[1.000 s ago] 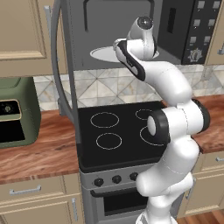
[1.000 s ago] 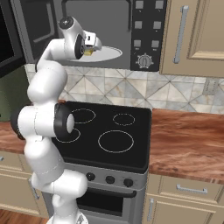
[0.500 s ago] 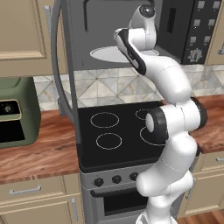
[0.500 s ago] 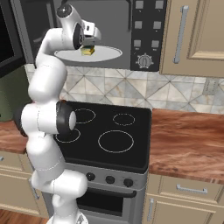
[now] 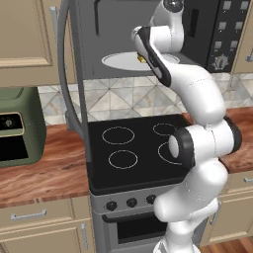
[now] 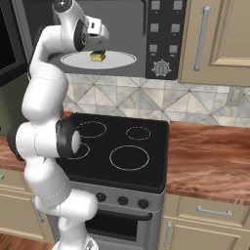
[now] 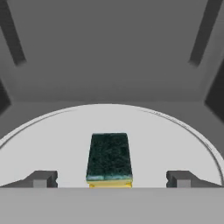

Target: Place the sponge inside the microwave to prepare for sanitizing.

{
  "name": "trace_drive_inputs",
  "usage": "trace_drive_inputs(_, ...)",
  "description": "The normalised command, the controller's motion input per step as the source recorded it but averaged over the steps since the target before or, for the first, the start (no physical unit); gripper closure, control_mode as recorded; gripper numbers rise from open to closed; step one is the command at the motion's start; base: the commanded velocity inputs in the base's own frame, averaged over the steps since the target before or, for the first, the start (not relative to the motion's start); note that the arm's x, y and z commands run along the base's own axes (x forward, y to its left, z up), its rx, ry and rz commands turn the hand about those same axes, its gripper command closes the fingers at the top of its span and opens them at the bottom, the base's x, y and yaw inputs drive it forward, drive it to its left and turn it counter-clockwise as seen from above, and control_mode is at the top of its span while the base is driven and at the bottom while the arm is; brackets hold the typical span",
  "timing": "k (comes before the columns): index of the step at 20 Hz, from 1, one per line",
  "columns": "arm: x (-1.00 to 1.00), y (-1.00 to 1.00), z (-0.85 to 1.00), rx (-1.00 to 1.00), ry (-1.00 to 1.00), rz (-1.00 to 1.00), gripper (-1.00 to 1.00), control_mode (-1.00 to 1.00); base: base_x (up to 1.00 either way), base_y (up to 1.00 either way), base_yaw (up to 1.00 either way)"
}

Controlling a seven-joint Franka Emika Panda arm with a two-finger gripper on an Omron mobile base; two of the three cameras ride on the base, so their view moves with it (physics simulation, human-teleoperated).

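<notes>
Stove: the black-topped stove (image 5: 136,150) sits nearest, four burner rings on show, a row of knobs along its front.
Counter: wooden counter (image 6: 210,156) runs off both sides of the stove, pale drawers below it.
Olive appliance: a squat green box with a dial (image 5: 15,131) stands on the counter at far left, well apart from the action.
Arm: the white arm (image 5: 197,143) rises in front of the stove and bends up toward the open cavity above.
Gripper: up at the mouth of the microwave, the gripper (image 7: 111,179) has its jaws spread wide, one fingertip (image 7: 41,178) out left and the other out right, nothing between them gripped.
Sponge: there it is, the sponge (image 7: 109,156), lying flat on the turntable, green layer up, yellow edge facing the hand, clear of both fingertips.
Turntable: the white oval turntable (image 6: 73,59) carries the sponge near its middle.
Microwave: the microwave (image 6: 132,24) hangs above the stove, door swung open to the left, button-and-dial panel at right.
Backsplash: patterned tile (image 6: 141,100) fills the wall behind the stove.
Cabinets: beige wall cabinets (image 6: 219,39) flank the microwave.
</notes>
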Motion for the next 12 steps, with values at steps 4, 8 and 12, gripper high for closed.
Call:
trace_drive_inputs(4, -0.58, -0.01, 0.00, 0.00, -0.22, 0.00, -1.00, -1.00, 0.00, 0.00, 0.00)
trace_drive_inputs(8, -0.59, -0.02, 0.01, 0.00, -0.08, 0.00, -1.00, -1.00, 0.00, 0.00, 0.00)
trace_drive_inputs(12, -0.84, -0.02, 0.04, 0.00, -0.03, 0.00, -1.00, -1.00, 0.00, 0.00, 0.00)
